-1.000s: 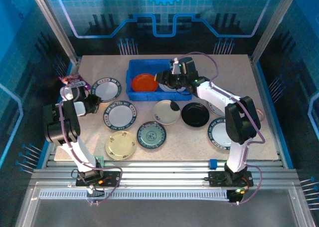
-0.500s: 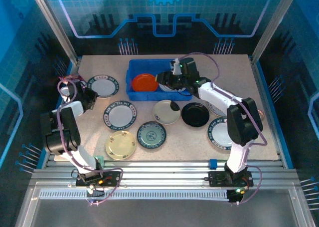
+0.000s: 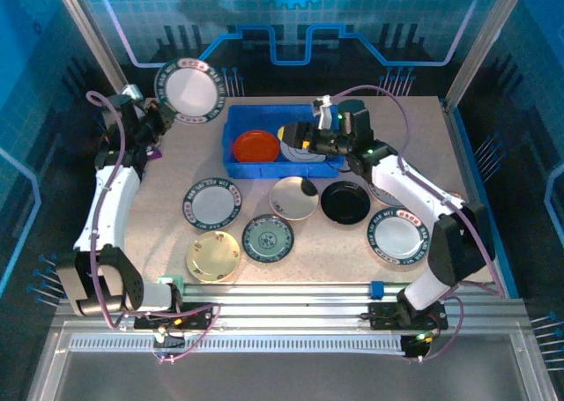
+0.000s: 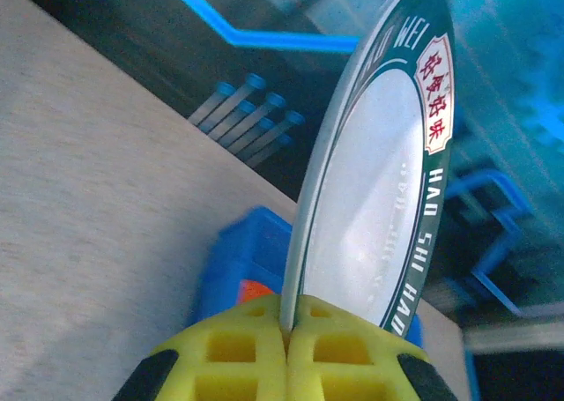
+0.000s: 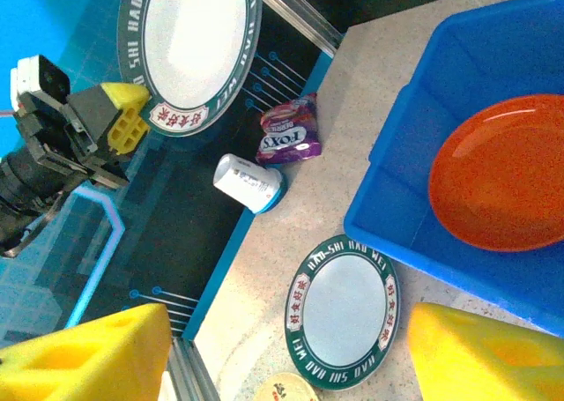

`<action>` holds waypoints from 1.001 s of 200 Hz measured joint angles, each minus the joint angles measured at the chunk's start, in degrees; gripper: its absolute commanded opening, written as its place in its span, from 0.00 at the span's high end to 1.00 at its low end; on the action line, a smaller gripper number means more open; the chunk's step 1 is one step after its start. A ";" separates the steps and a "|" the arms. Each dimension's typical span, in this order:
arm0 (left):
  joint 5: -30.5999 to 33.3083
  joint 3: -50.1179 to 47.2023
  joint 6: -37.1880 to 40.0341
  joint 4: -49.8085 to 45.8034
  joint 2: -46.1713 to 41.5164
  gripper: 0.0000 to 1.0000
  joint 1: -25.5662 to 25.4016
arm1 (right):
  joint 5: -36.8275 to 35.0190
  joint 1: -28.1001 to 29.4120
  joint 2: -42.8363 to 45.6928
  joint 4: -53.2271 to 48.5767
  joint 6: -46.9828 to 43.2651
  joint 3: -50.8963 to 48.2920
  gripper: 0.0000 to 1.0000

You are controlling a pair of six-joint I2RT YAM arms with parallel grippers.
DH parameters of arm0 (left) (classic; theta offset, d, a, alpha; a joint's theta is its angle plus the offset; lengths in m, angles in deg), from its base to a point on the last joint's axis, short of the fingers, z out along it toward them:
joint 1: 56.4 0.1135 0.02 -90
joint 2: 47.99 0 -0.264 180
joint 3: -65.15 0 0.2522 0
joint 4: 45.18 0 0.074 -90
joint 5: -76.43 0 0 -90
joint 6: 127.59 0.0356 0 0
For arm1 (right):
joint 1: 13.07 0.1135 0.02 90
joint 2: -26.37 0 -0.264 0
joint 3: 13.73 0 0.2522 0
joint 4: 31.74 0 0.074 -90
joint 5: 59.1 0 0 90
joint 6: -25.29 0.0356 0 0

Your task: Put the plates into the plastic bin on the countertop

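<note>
My left gripper [image 3: 155, 119] is shut on the rim of a white plate with a dark green lettered rim [image 3: 189, 90], held on edge high above the countertop's [image 3: 176, 167] back left. The yellow fingers [image 4: 238, 352] pinch this plate [image 4: 379, 172] at its lower edge. The blue plastic bin [image 3: 236, 161] holds an orange plate [image 3: 256, 145] and a dark-rimmed plate [image 3: 306, 152]. My right gripper [image 3: 295, 138] hovers over the bin's right part, open, with nothing between its fingers [image 5: 480, 357]. Several more plates lie in front: green-rimmed [image 3: 211, 204], teal [image 3: 267, 239], gold [image 3: 214, 256], cream [image 3: 293, 197], black [image 3: 345, 202], dark-rimmed white [image 3: 399, 233].
A white cup [image 5: 248, 182] standing upright and a purple snack packet [image 5: 289, 139] are at the countertop's left edge. Metal rails [image 3: 282, 295] run along the front. Slanted frame posts [image 3: 97, 44] stand at the back corners.
The left arm has lifted its plate off the countertop's left side, up and toward the back. The right gripper has opened over the bin.
</note>
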 measured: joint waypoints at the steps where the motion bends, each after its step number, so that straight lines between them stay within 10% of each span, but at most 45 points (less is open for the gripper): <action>1: -0.15 0.04 0.00 -0.07 -0.02 1.00 -0.11 | 0.07 -0.04 0.07 0.07 0.00 -0.07 0.26; 106: -19.32 1.81 2.45 -8.28 0.92 1.00 -17.22 | 5.29 -4.72 1.57 9.70 3.93 -6.64 0.21; 119: -20.50 2.27 3.10 -8.68 1.90 1.00 -18.80 | 5.31 -4.96 1.57 9.70 4.04 -6.67 0.48; 128: -21.27 2.29 3.34 -8.76 2.54 1.00 -19.71 | 5.31 -5.11 1.57 9.77 4.37 -6.67 1.00; 146: -22.08 2.38 3.41 -8.98 3.98 1.00 -21.03 | 5.35 -5.38 1.57 9.90 5.07 -6.69 1.00; 159: -22.49 2.38 4.02 -8.61 5.25 0.64 -21.03 | 5.33 -5.95 1.68 9.99 6.82 -6.69 1.00; 170: -23.10 2.38 3.41 -7.45 6.12 0.54 -21.38 | 5.49 -6.16 1.70 10.16 7.19 -6.93 1.00; 200: -23.98 2.38 1.86 -5.09 6.86 0.70 -21.90 | 6.54 -6.19 1.70 11.30 8.66 -8.44 1.00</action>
